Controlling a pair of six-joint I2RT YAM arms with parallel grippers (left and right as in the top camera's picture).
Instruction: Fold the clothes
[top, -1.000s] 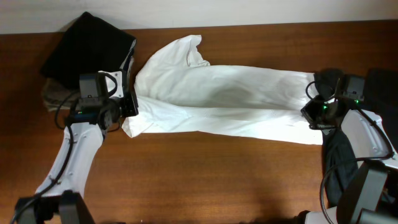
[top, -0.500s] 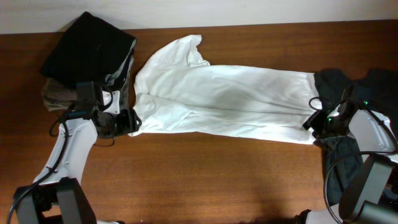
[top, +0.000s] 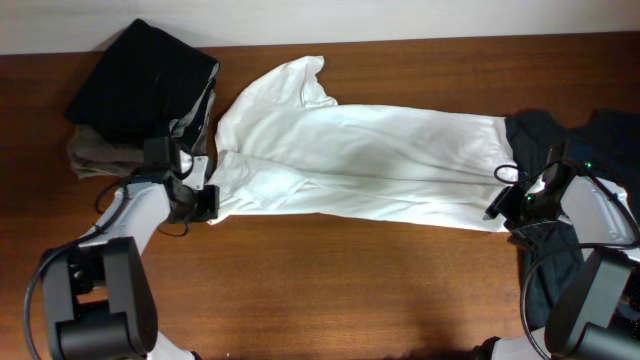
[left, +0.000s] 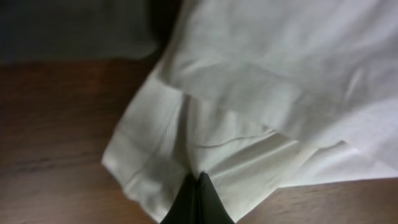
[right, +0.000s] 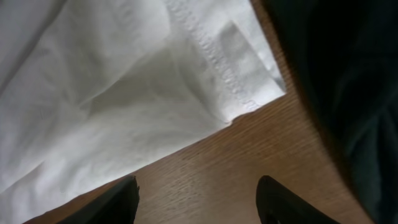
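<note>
A long white garment lies spread across the middle of the wooden table. My left gripper sits at its near left corner. In the left wrist view the gripper has its fingertips pressed together into the white cloth, with creases running to the tips. At the garment's right end my right gripper stands open. In the right wrist view the gripper is over bare wood with nothing between its fingers, a little short of the hemmed corner.
A folded black garment lies on a grey-brown one at the back left, close to my left arm. Dark clothes are heaped at the right edge, beside my right gripper and also in its wrist view.
My left gripper has shifted toward the front along the garment's left edge, opened and shut again on the corner. My right gripper has opened and let go of the right end.
</note>
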